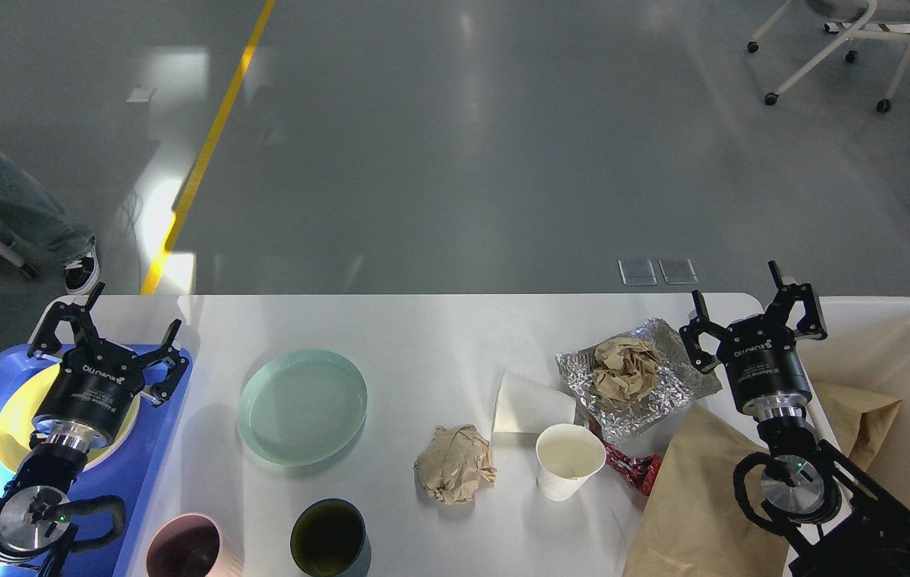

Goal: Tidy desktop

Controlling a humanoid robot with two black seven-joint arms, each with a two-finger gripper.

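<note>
Two grippers up, both empty. My left gripper (105, 332) hangs over the blue tray (152, 449) at the table's left end, fingers spread apart, nothing between them; a yellow plate (10, 421) lies in the tray under it. My right gripper (753, 308) sits at the right end of the table (439, 336), fingers apart too, just right of the foil.

Landmark: the white paper cup (569, 460), upright, near the table's front edge right of center. Left of the cup: a crumpled brown paper ball (455, 465). Behind the cup, touching or nearly so: a white napkin (527, 402). Behind-right of the cup: a foil sheet (647, 389) with a brown paper wad (625, 367) on it. Just right of the cup: a red wrapper (638, 469), partly under a brown paper bag (695, 497). Far left of the cup: a pale green plate (303, 405), and in front of that a dark green cup (329, 537) and a pinkish cup (183, 546) at the front edge. Far right of the cup, beside the table: a cream bin (887, 320) holding brown paper.
</note>
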